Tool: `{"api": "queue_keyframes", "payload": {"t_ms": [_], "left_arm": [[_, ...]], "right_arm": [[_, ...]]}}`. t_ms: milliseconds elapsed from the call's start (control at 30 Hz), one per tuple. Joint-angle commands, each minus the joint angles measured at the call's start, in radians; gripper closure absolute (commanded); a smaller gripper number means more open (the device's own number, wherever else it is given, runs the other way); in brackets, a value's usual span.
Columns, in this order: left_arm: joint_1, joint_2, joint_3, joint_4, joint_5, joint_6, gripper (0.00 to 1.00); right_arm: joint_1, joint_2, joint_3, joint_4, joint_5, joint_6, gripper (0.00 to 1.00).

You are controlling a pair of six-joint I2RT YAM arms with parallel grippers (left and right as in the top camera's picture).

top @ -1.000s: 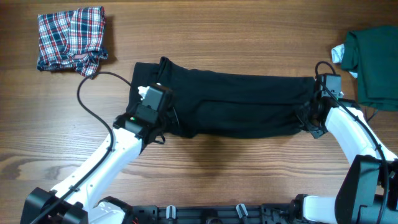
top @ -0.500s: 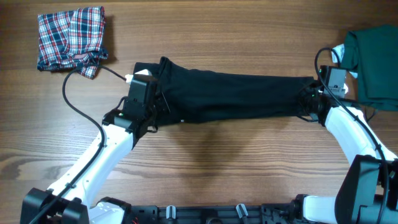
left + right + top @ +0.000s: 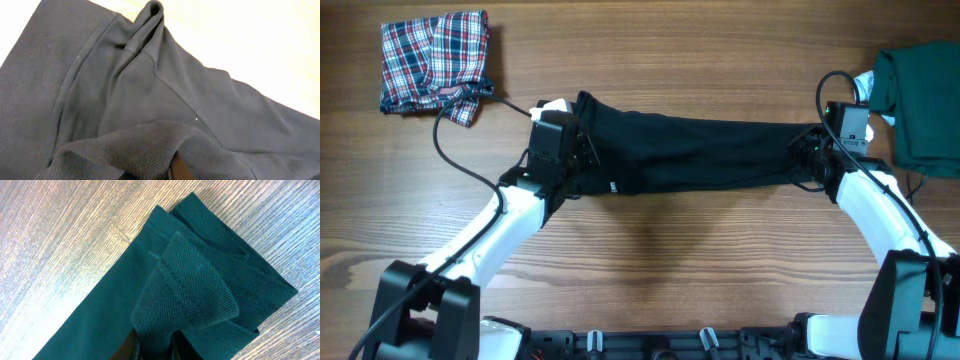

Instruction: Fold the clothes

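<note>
The black shirt (image 3: 700, 150) is stretched into a long, narrow band across the middle of the tabletop (image 3: 670, 270), running left to right. Its left end is pinched by the left hand (image 3: 582, 152), which is clenched on a gathered fold of mesh fabric. In the left wrist view a seam is seen running away from the grip, and a rolled edge stands up at the far end. The right end is grasped by the right hand (image 3: 808, 158). In the right wrist view a doubled corner of the cloth is bunched between the fingers, and the layered edges lie stepped over the wood. A soft shadow is cast on the wood just on the near side of the band.

The plaid garment (image 3: 432, 62) is crumpled at the far left corner, apart from the shirt's left end. The dark green garment (image 3: 920, 95) lies at the far right edge, near the right hand but not touched by it. A black cable (image 3: 445, 150) loops to just beside the plaid garment's near edge. Open wood is seen on the near side of the shirt between the two arms, and a narrower strip on the far side.
</note>
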Motion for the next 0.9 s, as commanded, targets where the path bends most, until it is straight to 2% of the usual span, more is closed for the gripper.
{"api": "queue_keyframes", "payload": {"t_ms": [0,100,267,333,367,433,467,500,533,567,633,767,867], "left_arm": [[0.007,0.028,0.013,0.045,-0.003,0.035,0.91],[0.007,0.033,0.013,0.060,-0.003,0.035,0.86],[0.007,0.053,0.013,0.089,-0.003,0.035,0.92],[0.007,0.074,0.013,0.125,-0.003,0.035,0.86],[0.007,0.085,0.013,0.134,-0.003,0.036,0.79],[0.007,0.097,0.013,0.134,-0.003,0.073,0.75],[0.007,0.098,0.013,0.134,-0.003,0.088,0.66],[0.007,0.099,0.013,0.137,-0.005,0.102,0.42],[0.007,0.098,0.013,0.144,-0.005,0.120,0.24],[0.007,0.098,0.013,0.153,-0.006,0.135,0.13],[0.007,0.098,0.013,0.177,-0.006,0.140,0.07],[0.007,0.068,0.018,0.186,-0.003,0.196,0.05],[0.006,-0.042,0.022,0.145,-0.008,0.221,0.03]], "right_arm": [[0.004,0.014,0.018,0.009,0.032,-0.020,0.84],[0.004,0.029,0.018,0.021,0.032,-0.021,0.80],[0.004,0.074,0.018,0.031,0.032,-0.019,0.85],[0.004,0.087,0.018,0.037,0.032,-0.020,0.85],[0.004,0.087,0.018,0.043,0.032,-0.025,0.69],[0.004,0.087,0.018,0.066,0.032,-0.064,0.31],[0.004,0.087,0.018,0.078,0.032,-0.085,0.22],[0.004,0.087,0.018,0.086,0.032,-0.098,0.13],[0.004,0.087,0.018,0.092,0.037,-0.100,0.00],[0.004,0.087,0.018,0.097,0.040,-0.108,0.00],[0.004,0.086,0.018,0.125,0.039,-0.177,0.00],[0.004,0.044,0.056,0.082,0.039,-0.299,0.00],[0.004,-0.040,0.119,-0.006,0.039,-0.399,0.00]]}}
